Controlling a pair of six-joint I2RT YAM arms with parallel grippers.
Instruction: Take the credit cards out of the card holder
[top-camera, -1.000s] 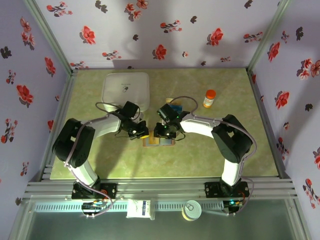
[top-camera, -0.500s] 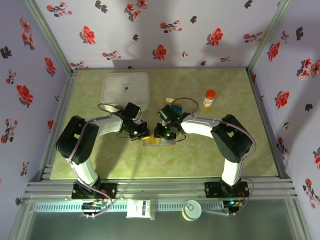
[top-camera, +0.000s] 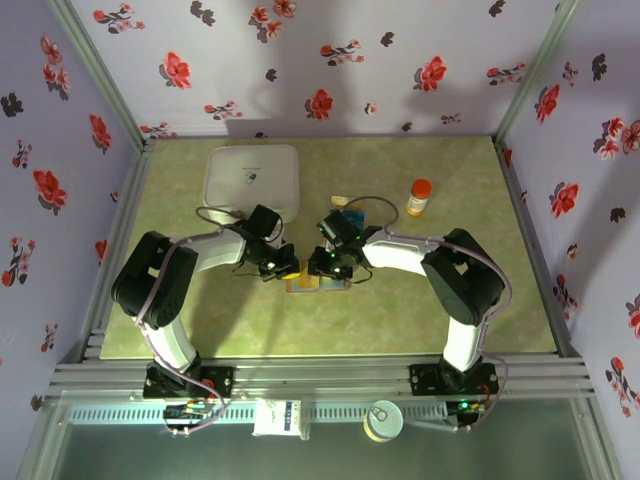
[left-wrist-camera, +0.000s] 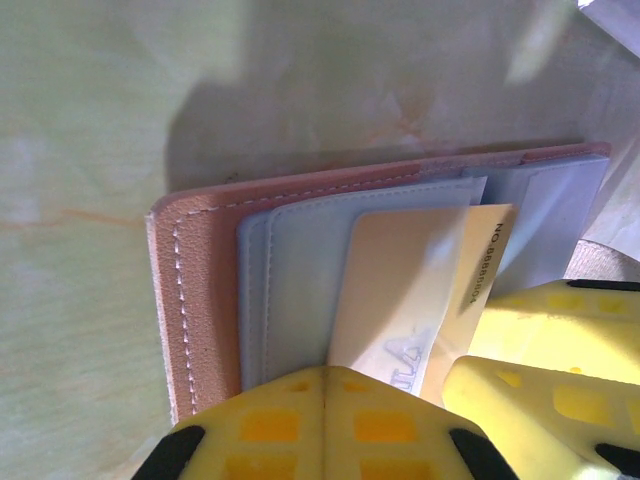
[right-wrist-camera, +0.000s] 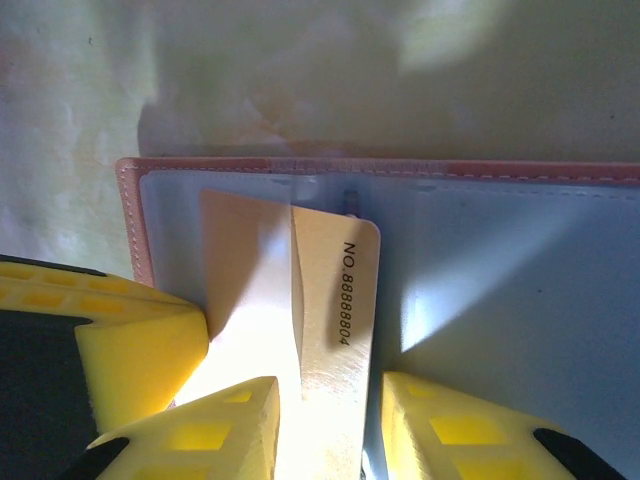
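two arms are leaning in over the middle of the green table (top-camera: 420, 300) in the overhead view. the left gripper (top-camera: 285, 268) and the right gripper (top-camera: 322, 264) are sitting almost nose to nose over the card holder (top-camera: 316, 286), which is lying open just on their near side. a white box (top-camera: 252, 178) is sitting behind the left arm, an orange bottle (top-camera: 418, 197) is standing off to the far right, and some teal and blue cards (top-camera: 349, 213) are lying just behind the right wrist.

from the left wrist, the holder's reddish-brown edge is running up the left side with a grey-blue pocket (left-wrist-camera: 290, 280) inside it. a pale yellow card (left-wrist-camera: 410, 285) is poking out of that pocket, slightly tilted. the left gripper's fingers (left-wrist-camera: 250, 425) are pressing tight together with nothing between them, their tips sitting over the pocket and the card's lower left corner. another pair of yellow fingers (left-wrist-camera: 545, 390) is crowding in just beside them, by the card's numbered edge.

from the right wrist, the card is lying on the open holder, its numbered strip running down between the right gripper's fingers (right-wrist-camera: 235, 430). these are standing partly spread, and i am not managing to tell whether they are gripping it. the left gripper's yellow fingers are sitting just beside the card's left edge.
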